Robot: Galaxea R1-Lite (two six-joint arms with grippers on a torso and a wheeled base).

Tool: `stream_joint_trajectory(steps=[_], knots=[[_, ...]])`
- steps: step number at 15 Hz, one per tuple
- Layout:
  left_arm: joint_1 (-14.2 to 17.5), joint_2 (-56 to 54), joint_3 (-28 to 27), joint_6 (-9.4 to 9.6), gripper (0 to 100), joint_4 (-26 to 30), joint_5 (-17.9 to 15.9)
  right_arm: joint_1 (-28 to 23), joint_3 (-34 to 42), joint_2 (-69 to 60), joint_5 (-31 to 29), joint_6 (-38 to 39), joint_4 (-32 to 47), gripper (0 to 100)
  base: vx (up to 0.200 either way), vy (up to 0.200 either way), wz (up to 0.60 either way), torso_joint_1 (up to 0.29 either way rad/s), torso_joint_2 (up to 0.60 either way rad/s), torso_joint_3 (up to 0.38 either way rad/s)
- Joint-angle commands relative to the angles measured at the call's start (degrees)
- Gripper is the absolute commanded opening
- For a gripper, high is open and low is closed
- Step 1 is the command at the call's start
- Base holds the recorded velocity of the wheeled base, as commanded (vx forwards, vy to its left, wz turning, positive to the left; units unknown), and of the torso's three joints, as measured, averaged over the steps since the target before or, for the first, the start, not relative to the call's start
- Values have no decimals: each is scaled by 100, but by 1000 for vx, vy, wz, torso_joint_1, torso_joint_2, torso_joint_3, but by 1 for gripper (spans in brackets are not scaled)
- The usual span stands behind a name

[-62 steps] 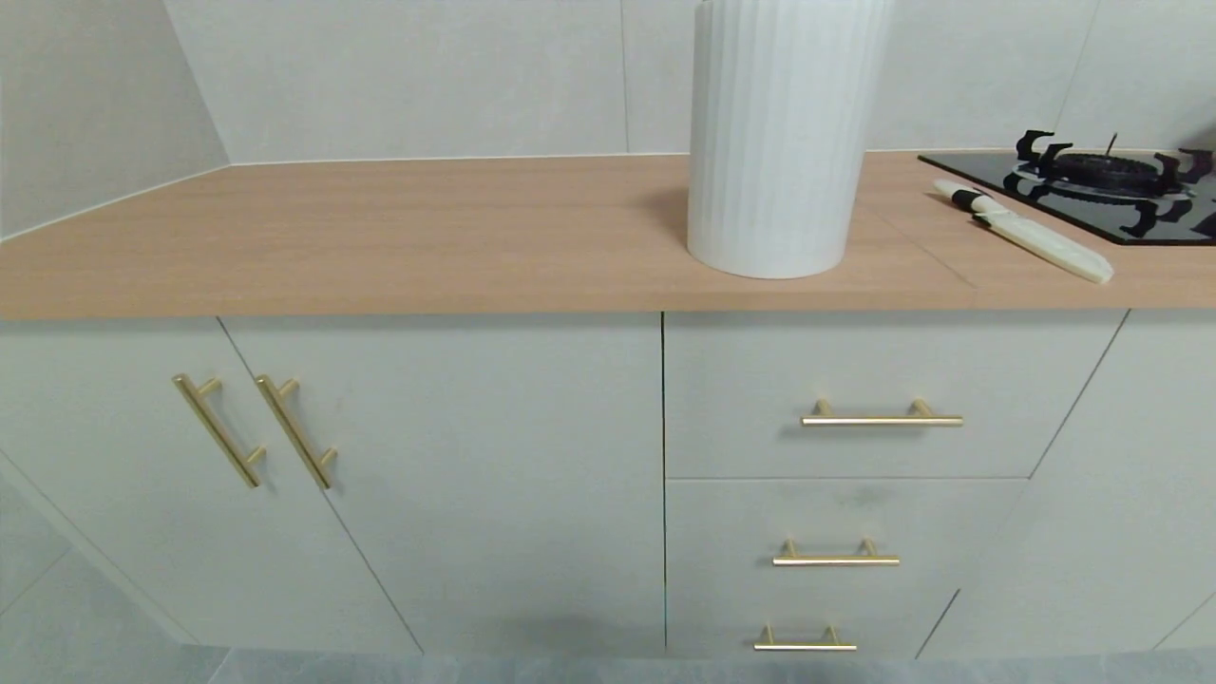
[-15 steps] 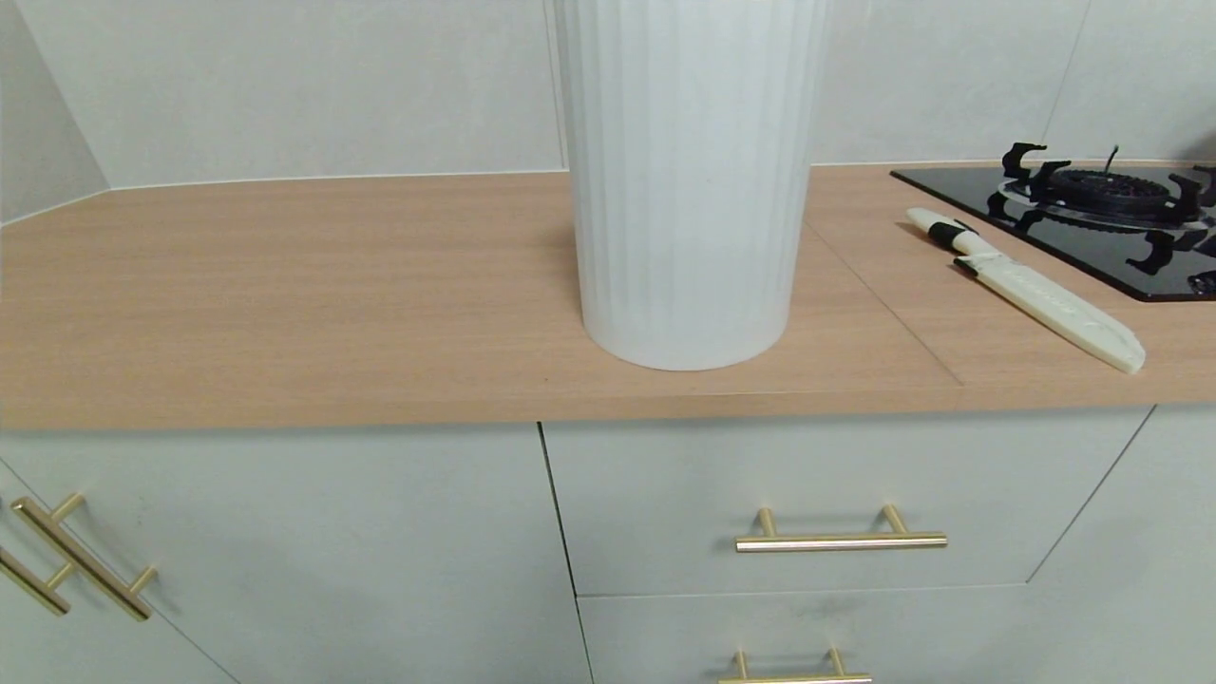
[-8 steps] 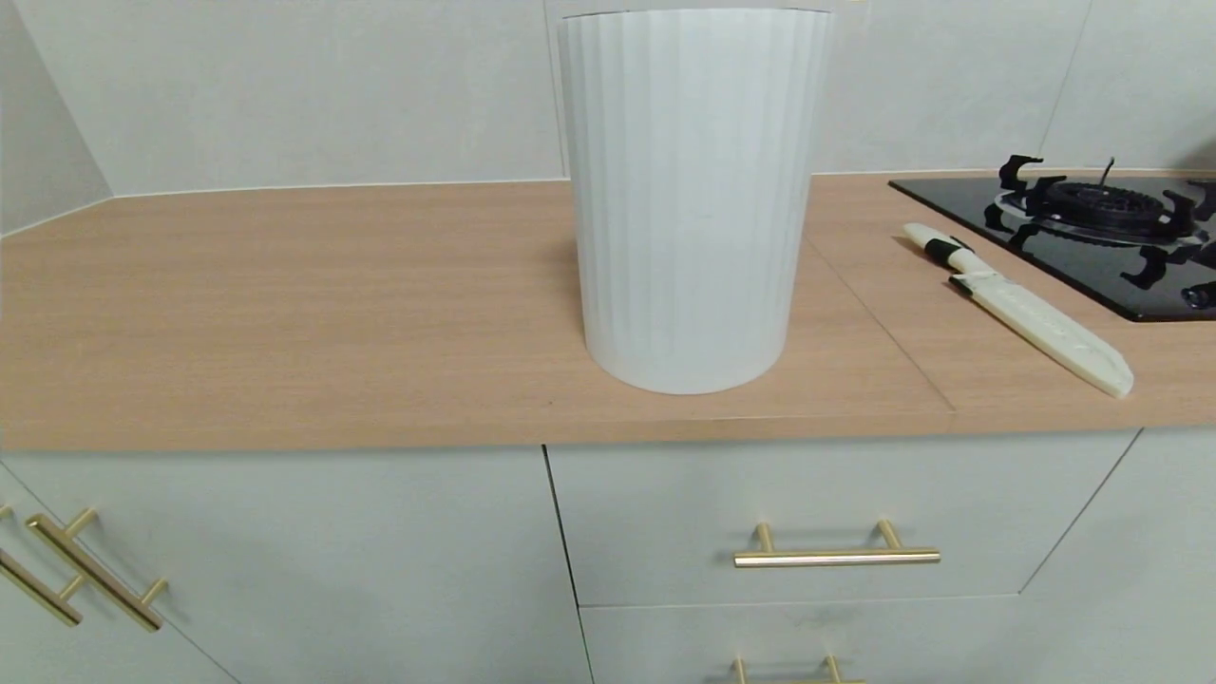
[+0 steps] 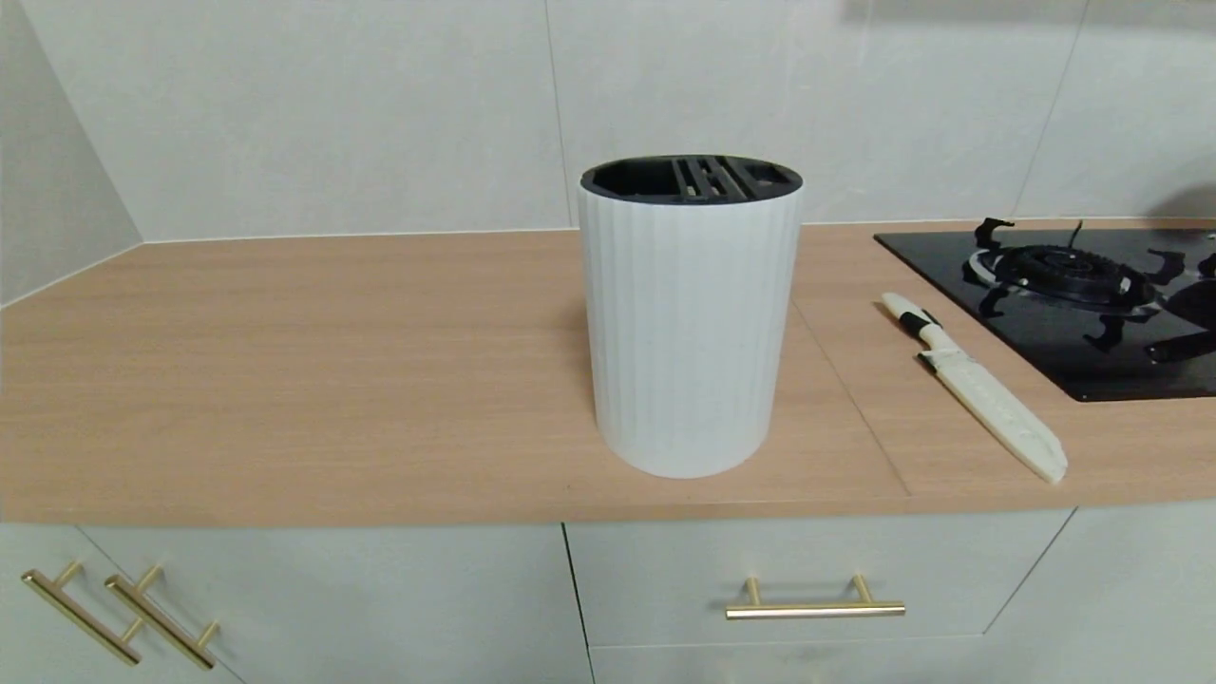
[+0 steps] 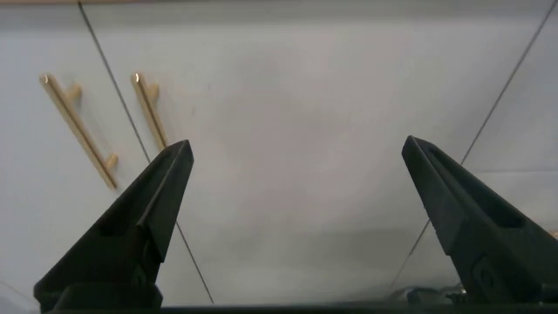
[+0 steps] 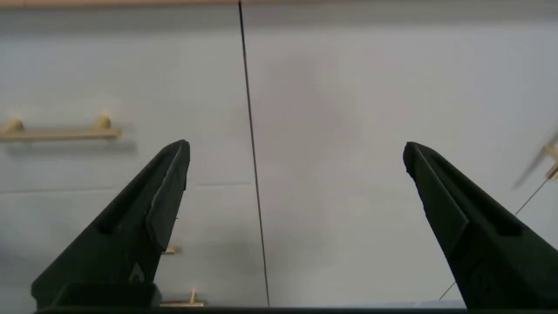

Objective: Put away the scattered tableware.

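Note:
A cream-white knife with a black band on its handle lies flat on the wooden counter, blade toward the front edge, right of a tall white ribbed knife holder with a black slotted top. My left gripper is open, low down and facing the cabinet doors. My right gripper is also open and faces the drawer fronts below the counter. Nothing sits between either pair of fingers.
A black gas hob with a burner grate sits at the far right, just behind the knife. Under the counter are grey cabinet doors with gold handles and drawers with a gold bar handle. Tiled walls close the back and left.
The head camera has risen and tilted, so the counter and holder sit lower in view and the holder's slotted top now shows. The knife and holder have not moved on the counter.

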Motion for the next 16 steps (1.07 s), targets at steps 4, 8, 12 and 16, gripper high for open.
stream_joint_trajectory(steps=[4, 8, 12, 16], knots=[[-1, 0, 0, -1, 100, 7, 1, 0, 0, 5, 0, -4, 0, 100, 0, 0, 0, 227, -470, -267], [-1, 0, 0, -1, 100, -2, 1, 0, 0, 5, 0, -4, 0, 100, 0, 0, 0, 223, -492, -271], [-1, 0, 0, -1, 100, 7, 1, 0, 0, 5, 0, -4, 0, 100, 0, 0, 0, 242, -512, -278], [-1, 0, 0, -1, 100, 7, 1, 0, 0, 5, 0, -4, 0, 100, 0, 0, 0, 253, -533, -282]])
